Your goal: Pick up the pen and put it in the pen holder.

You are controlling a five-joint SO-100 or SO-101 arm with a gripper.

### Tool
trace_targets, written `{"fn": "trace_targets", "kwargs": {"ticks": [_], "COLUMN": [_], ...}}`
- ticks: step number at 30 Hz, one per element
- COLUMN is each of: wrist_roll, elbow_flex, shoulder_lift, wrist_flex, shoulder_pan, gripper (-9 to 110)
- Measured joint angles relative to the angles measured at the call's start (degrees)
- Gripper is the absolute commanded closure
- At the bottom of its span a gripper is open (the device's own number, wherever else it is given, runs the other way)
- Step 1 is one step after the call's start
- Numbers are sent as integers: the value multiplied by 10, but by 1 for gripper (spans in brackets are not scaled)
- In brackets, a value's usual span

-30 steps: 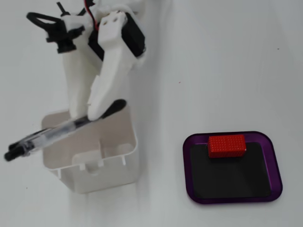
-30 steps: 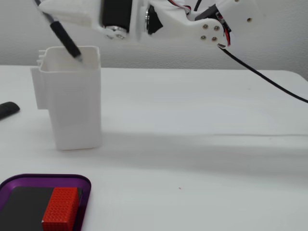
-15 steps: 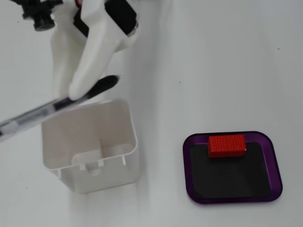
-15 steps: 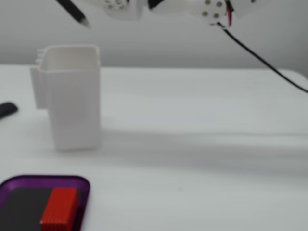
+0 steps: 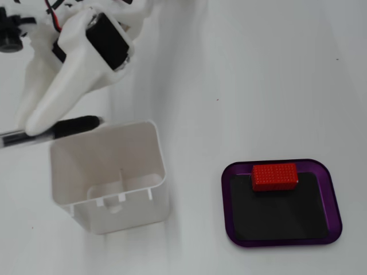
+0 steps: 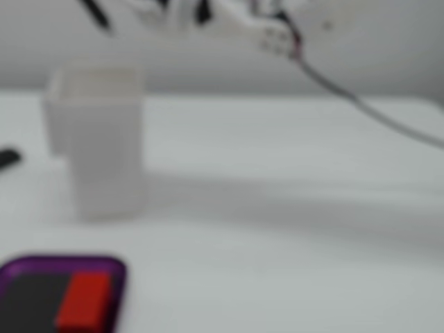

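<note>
In a fixed view from above, my white gripper (image 5: pixel 31 127) is shut on the black pen (image 5: pixel 77 125). The pen lies roughly level, its dark end pointing right over the far left rim of the white pen holder (image 5: pixel 109 177). The holder is an open, empty box with a low divider inside. In the blurred side view, the pen (image 6: pixel 96 14) hangs tilted at the top edge, well above the holder (image 6: pixel 97 139). The gripper (image 6: pixel 163 12) is to the pen's right there, cut off by the frame.
A purple tray (image 5: pixel 332 200) with a black inside holds a red block (image 5: pixel 274 176) to the right of the holder; in the side view the tray (image 6: pixel 41 267) and the block (image 6: pixel 83 298) are at the bottom left. A small dark object (image 6: pixel 7 158) lies at the side view's left edge. A cable (image 6: pixel 361 104) trails right.
</note>
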Motion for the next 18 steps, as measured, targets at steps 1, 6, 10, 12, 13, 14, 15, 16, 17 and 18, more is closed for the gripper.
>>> {"fn": "trace_targets", "kwargs": {"ticks": [1,6,10,12,13,14,15,16,17,18], "wrist_roll": [0,0,0,0,0,0,0,0,0,0], "elbow_flex": [0,2,35,54,62,69,70,72,72,72], "shoulder_lift": [-4,-11,-11,-11,-11,-11,-11,-11,-11,-11], "wrist_flex": [-7,-21,-54,-79,-88,-95,-98,-101,-104,-104], "shoulder_pan": [3,-3,-2,2,3,3,2,1,-2,-3], "gripper": [102,102,102,102,102,102,102,102,102,101]}}
